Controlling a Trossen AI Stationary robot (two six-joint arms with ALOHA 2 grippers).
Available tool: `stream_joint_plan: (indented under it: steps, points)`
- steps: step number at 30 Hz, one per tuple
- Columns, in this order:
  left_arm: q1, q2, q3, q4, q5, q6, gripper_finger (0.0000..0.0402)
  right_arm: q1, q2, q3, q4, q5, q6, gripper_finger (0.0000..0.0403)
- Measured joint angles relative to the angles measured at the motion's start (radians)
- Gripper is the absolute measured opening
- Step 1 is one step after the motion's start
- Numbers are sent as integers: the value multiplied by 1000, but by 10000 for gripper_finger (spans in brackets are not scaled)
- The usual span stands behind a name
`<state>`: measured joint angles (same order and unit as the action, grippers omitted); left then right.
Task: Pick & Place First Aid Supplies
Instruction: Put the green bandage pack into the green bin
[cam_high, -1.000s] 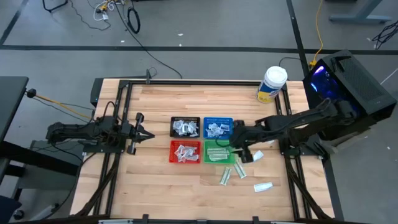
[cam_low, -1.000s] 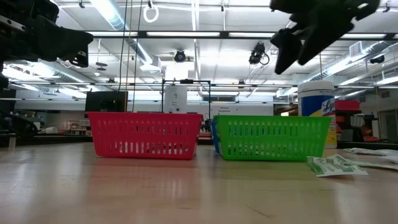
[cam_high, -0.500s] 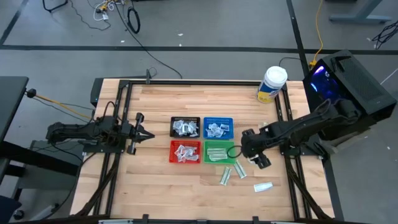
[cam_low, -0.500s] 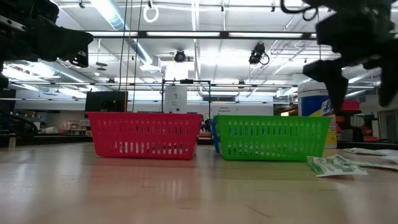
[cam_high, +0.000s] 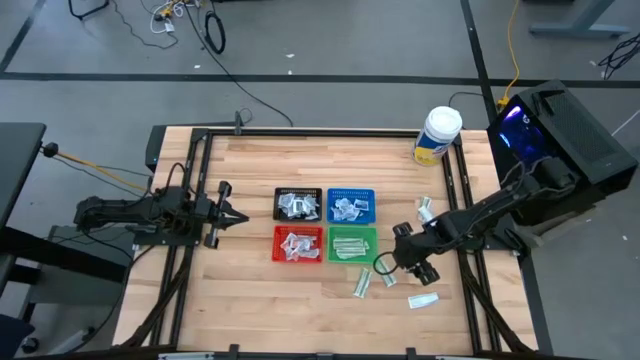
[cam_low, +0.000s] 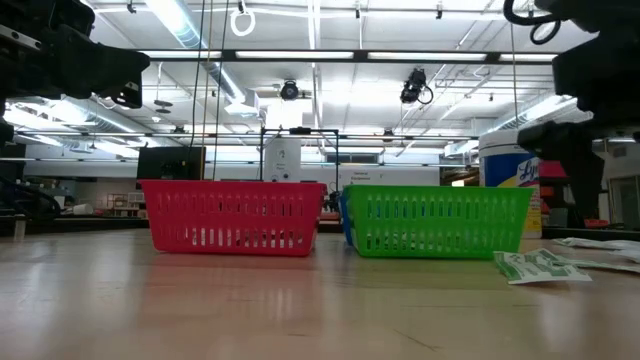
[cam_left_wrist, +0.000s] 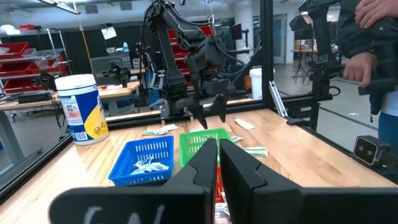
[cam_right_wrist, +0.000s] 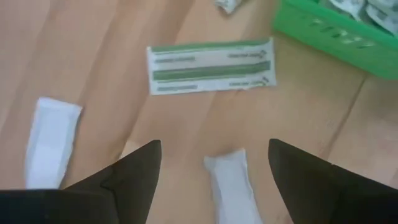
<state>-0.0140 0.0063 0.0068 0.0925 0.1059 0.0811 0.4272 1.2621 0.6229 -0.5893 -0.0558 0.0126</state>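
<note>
The right gripper (cam_high: 412, 268) hides part of the loose packets beside the green tray (cam_high: 352, 243) — its fingers spread wide, holding nothing, over a small white packet (cam_right_wrist: 231, 180). Wrist view shows three there: that one, a long white-and-green packet (cam_right_wrist: 211, 67), another white one (cam_right_wrist: 50, 140). Four trays total; their contents are too small to count. Left gripper (cam_high: 232, 215) waits well left of the trays, fingers nearly together.

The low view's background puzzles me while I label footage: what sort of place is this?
Probably a robotics lab or workshop: ceiling strip lights over an open hall, another robot arm on a bench beyond the table, and shelves of red storage bins.
</note>
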Motion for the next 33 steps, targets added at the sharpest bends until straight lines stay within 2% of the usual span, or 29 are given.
stream_joint_plan:
  steps: [5,7,13,20,30,33]
  points:
    - [0,0,0,0,0,0,25,6,0,-23,12,127,66,300]
    - [0,0,0,0,0,0,25,6,0,-31,8,143,81,300]
    - [0,0,0,0,0,0,25,6,0,-73,22,104,81,300]
    - [0,0,0,0,0,0,25,6,0,-101,43,127,78,300]
    - [0,0,0,0,0,0,25,6,31,-142,99,102,85,299]
    - [0,0,0,0,0,0,25,6,32,-143,109,95,84,288]
